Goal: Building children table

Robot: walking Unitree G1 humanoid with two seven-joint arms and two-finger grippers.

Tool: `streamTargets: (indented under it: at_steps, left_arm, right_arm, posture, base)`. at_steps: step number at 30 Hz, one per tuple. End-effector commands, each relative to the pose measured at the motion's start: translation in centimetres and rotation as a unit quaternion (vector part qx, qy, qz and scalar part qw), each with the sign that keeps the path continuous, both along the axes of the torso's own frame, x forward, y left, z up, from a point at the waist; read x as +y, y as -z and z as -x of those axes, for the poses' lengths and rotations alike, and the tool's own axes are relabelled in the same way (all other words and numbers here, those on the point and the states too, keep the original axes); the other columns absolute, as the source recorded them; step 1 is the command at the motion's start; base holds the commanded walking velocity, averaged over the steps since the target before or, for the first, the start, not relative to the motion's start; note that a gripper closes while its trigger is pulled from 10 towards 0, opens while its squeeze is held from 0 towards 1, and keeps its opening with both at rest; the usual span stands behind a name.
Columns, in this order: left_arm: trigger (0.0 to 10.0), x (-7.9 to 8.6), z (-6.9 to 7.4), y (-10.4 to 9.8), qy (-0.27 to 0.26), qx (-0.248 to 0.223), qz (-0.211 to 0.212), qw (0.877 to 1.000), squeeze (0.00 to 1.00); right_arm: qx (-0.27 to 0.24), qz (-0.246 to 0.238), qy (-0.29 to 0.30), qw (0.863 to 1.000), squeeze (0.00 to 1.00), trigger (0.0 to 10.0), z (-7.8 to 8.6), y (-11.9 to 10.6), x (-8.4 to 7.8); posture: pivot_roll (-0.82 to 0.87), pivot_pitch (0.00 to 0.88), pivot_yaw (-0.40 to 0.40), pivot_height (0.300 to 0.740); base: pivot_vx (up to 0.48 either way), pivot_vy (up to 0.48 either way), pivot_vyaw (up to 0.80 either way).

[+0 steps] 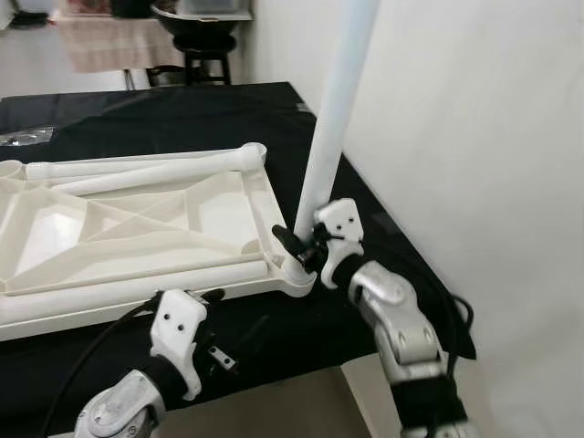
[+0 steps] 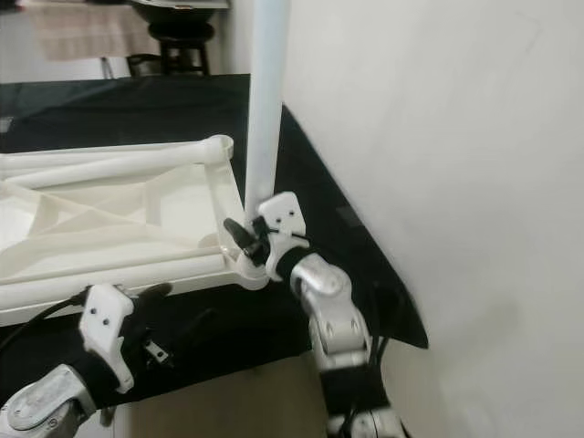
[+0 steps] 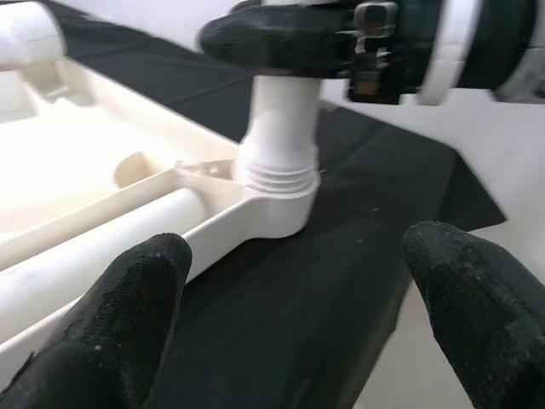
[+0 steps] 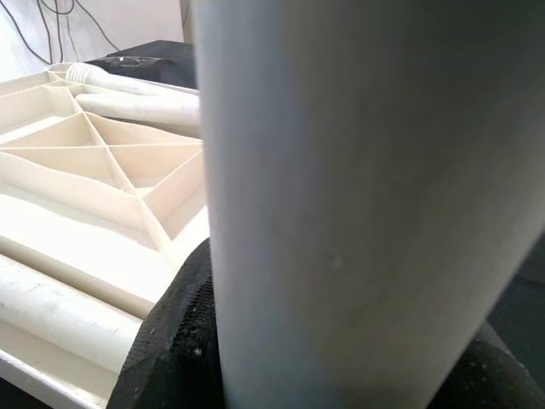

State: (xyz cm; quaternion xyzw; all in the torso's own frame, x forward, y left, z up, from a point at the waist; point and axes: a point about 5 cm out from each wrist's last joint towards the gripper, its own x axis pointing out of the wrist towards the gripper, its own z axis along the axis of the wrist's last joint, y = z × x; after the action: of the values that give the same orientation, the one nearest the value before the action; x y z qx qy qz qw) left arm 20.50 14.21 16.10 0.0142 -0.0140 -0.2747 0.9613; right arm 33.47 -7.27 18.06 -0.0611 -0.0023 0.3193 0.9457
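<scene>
A white plastic table top (image 1: 137,228) lies upside down on a black-covered table (image 1: 182,119), its ribbed underside facing up. One white leg (image 1: 333,137) stands upright in the near right corner socket (image 1: 297,274); its threaded end (image 3: 277,175) sits at the socket's mouth. My right gripper (image 1: 306,246) is shut on this leg just above the socket, and the leg (image 4: 358,196) shows between its fingers (image 4: 174,341). Two more legs (image 1: 137,169) lie loose across the top's far side. My left gripper (image 1: 219,324) hovers open near the table's front edge, short of the socket (image 3: 277,209).
Another white leg (image 1: 119,292) lies along the top's near edge. A white wall (image 1: 474,164) rises close on the right. The black table ends just right of the socket. A dark stool (image 1: 205,55) and a cloth-covered table (image 1: 114,41) stand beyond.
</scene>
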Motion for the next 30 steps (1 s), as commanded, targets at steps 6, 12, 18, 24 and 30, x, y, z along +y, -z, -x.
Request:
streamTargets:
  at_steps: [6, 12, 18, 24, 30]
  left_arm:
    - [10.0, -0.2, 0.1, 0.5, 0.000, 0.009, 0.000, 1.000, 0.00]
    - [10.0, -0.5, 0.1, 0.6, 0.006, 0.011, 0.001, 1.000, 0.00]
    - [10.0, -0.5, 0.3, 0.5, 0.006, 0.011, 0.001, 1.000, 0.00]
    - [10.0, -0.5, 0.4, 0.5, 0.004, 0.012, 0.001, 1.000, 0.00]
    - [10.0, -0.5, 0.4, 0.6, 0.002, 0.013, 0.002, 1.000, 0.00]
  right_arm:
    - [0.028, -0.014, -0.187, 0.982, 1.00, 10.0, 0.8, 0.2, 2.3]
    - [-0.014, -0.019, -0.322, 0.946, 0.00, 10.0, 1.1, -2.4, 1.6]
    - [-0.006, 0.052, -0.417, 0.908, 0.00, 10.0, -0.2, -3.1, 0.2]
    - [0.015, 0.074, -0.438, 0.896, 0.00, 0.0, -1.1, -3.3, -0.2]
    - [0.020, 0.075, -0.421, 0.903, 0.00, 0.0, -1.8, -3.2, -0.4]
  posture:
    - [0.10, 0.113, -0.133, 0.740]
    - [0.11, 0.116, -0.134, 0.740]
    - [0.12, 0.138, -0.134, 0.740]
    - [0.12, 0.154, -0.137, 0.740]
    - [0.11, 0.165, -0.147, 0.740]
  base:
    - [0.000, 0.000, 0.00]
    - [0.000, 0.000, 0.00]
    - [0.000, 0.000, 0.00]
    - [0.000, 0.000, 0.00]
    - [0.000, 0.000, 0.00]
